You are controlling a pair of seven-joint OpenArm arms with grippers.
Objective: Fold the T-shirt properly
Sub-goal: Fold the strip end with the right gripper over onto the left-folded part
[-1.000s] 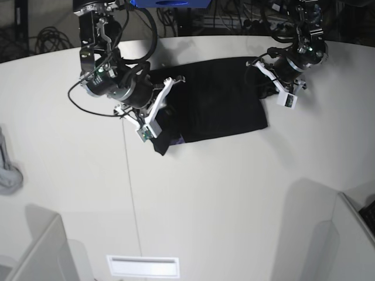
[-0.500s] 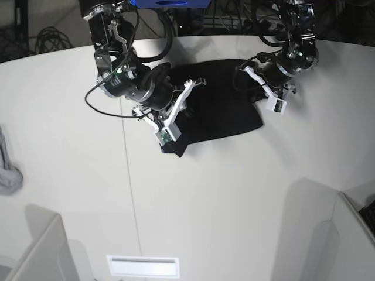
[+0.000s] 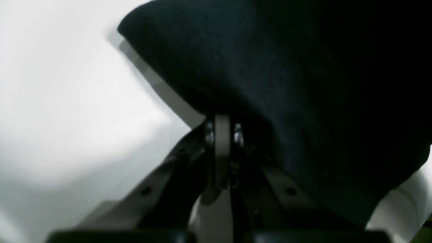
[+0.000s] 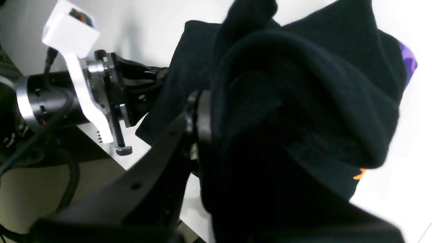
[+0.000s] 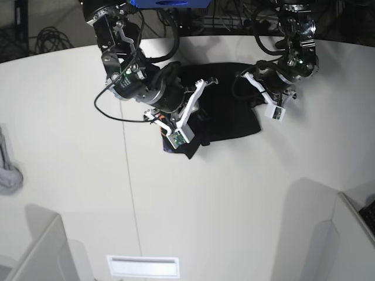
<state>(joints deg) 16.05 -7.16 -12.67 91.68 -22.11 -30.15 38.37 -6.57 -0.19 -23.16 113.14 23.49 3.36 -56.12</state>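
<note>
The black T-shirt lies bunched at the back of the white table. My right gripper is shut on the shirt's left edge and holds it lifted and folded over the rest. In the right wrist view the cloth drapes over the shut gripper, with a purple patch and an orange bit of print showing. My left gripper is shut on the shirt's right edge. In the left wrist view its closed gripper pinches black cloth.
A grey object sits at the table's left edge. Grey panels stand at the front corners, with a white slot between them. Cables hang behind the table. The left arm shows in the right wrist view.
My right gripper has carried the shirt's left edge rightwards over the rest, so the shirt is narrower. My left gripper has shifted slightly left and forward with its edge.
</note>
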